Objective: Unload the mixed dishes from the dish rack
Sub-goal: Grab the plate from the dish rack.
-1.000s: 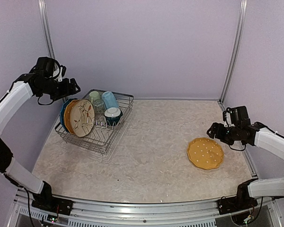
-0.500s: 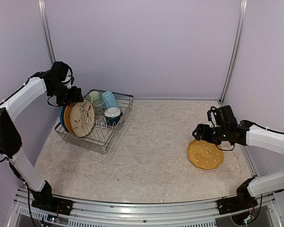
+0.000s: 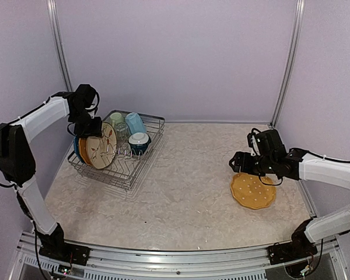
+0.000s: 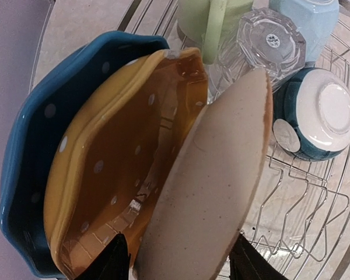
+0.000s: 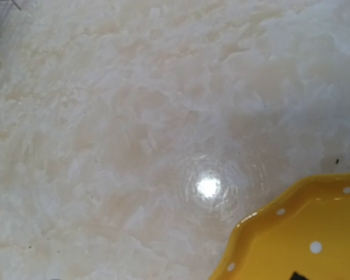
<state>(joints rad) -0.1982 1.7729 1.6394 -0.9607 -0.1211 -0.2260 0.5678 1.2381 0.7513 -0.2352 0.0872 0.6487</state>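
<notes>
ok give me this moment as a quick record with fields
left hand: astride the cream plate, contact unclear
right hand: open, empty, by the far rim of the yellow plate
dish rack: cream plate, blue plate, second yellow plate, green mug, light blue mug, glass, bowl
table: yellow plate lying flat

Both arms are built from smooth white shell links joined by chunky black joint housings. The left arm (image 3: 44, 114) carries a long black block (image 3: 11, 154) midway along it. Below the block, a white lower link runs to a black base (image 3: 57, 249). The right arm (image 3: 329, 170) has the same white links and its own black base (image 3: 289, 249). A thin black cable (image 3: 279, 182) loops under its wrist. The left hand (image 3: 92, 126) and right hand (image 3: 240, 163) are black, with matte dark fingers (image 4: 118, 259).
</notes>
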